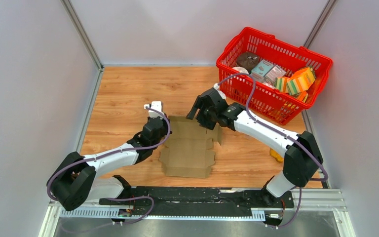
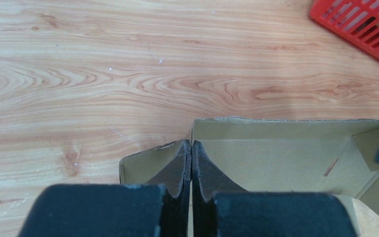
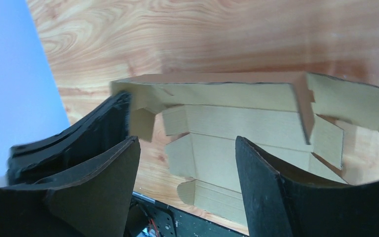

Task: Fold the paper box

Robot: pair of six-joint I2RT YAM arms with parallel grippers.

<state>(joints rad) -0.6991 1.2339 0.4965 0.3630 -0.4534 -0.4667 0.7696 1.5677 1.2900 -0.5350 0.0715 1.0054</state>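
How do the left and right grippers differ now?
The left gripper has fingers shut on a raised flap of the brown cardboard paper box; the right gripper has fingers apart, holding nothing. The left is at the box's left side, the right at its far end. Both are black.

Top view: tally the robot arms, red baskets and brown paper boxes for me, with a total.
Robot arms: 2
Red basket: 1
Paper box: 1
Total: 4

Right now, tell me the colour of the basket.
The basket is red, shown best in the top external view.
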